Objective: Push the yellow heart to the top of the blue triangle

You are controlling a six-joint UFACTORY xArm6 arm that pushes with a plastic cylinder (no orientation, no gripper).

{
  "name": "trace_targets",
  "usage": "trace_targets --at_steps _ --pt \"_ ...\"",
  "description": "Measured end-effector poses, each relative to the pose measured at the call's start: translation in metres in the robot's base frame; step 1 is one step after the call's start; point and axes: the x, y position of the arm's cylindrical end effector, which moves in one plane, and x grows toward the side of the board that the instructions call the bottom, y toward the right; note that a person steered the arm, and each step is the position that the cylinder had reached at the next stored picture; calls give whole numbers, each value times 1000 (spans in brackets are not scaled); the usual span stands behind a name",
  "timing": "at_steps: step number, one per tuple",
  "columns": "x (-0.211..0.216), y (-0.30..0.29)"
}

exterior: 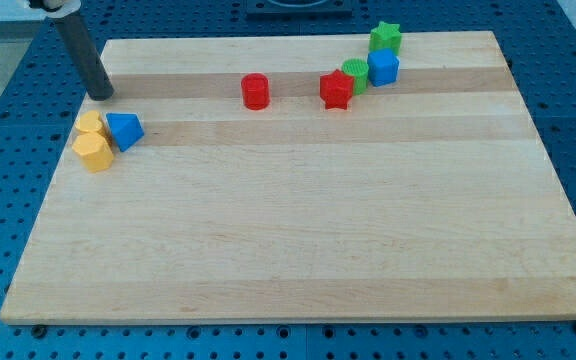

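Jaws: none for you to read, only my tip point(101, 96) resting on the worktop point(298, 230).
Your yellow heart point(92, 125) touches the blue triangle point(125, 130) on its left, above another yellow block point(93, 151); my tip stands just above them, apart.

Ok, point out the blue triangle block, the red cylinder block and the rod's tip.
Blue triangle block point(125, 130), camera view: middle of its top face.
Red cylinder block point(255, 91), camera view: centre of its body.
My tip point(101, 96), camera view: very end of the dark rod, above the yellow blocks.
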Motion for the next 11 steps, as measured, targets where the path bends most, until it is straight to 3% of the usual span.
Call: trace_targets --at_steps 2,4,8,10,11 --pt "23 -29" --pt "100 -9" --pt "104 6" --pt "44 8" --pt "54 7"
